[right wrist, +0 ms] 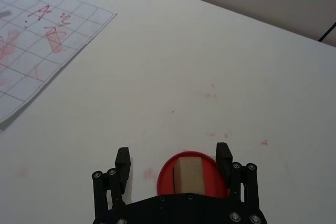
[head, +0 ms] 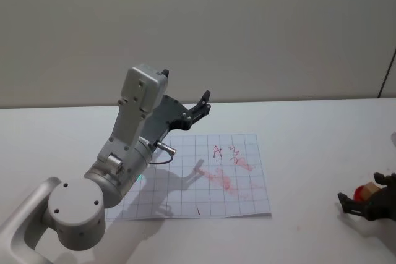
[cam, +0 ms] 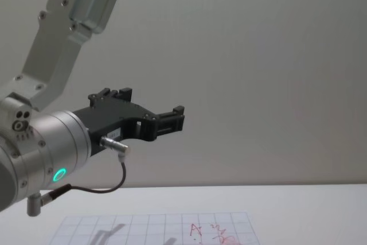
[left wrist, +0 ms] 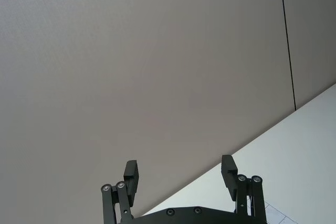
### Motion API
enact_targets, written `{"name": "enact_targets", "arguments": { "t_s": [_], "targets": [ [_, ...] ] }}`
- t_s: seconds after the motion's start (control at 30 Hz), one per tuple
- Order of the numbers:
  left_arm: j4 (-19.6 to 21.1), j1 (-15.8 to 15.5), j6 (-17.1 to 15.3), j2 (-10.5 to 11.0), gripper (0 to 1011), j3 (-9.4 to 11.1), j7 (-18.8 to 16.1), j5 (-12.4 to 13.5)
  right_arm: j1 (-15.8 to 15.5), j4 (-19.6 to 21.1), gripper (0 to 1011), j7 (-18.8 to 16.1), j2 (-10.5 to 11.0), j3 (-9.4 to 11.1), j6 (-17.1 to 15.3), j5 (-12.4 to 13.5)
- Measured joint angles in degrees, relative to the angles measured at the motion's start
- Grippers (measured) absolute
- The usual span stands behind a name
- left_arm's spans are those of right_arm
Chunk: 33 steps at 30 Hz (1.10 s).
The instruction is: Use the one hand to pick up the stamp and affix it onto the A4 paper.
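Right gripper: my fingers open, empty.
Stamp: between my fingers, lengthwise along them.
Paper: beyond my fingertips, leftward.
Left gripper: open, raised, farther.

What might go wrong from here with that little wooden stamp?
The right gripper is open around the stamp, which sits nearer one finger than the other, so closing may shove or tilt it. The left gripper, also open, hangs raised over the A4 paper and might obstruct the carry. The table already shows red ink spots; a stray touch-down could add more.
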State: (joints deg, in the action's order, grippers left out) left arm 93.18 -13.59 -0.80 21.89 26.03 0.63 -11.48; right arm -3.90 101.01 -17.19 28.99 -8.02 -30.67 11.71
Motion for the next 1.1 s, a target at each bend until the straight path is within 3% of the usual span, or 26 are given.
{"name": "enact_targets", "arguments": {
  "t_s": [0.23,1.1],
  "targets": [
    [0.0,0.0,0.0,0.0,1001,0.0,0.0,0.0,0.5,0.0,1001,1.9,-1.3,-0.7,4.0,0.7],
    [0.0,0.0,0.0,0.0,1001,0.0,0.0,0.0,2.6,0.2,1001,11.2,-8.1,-4.1,24.0,4.0]
  ]
}}
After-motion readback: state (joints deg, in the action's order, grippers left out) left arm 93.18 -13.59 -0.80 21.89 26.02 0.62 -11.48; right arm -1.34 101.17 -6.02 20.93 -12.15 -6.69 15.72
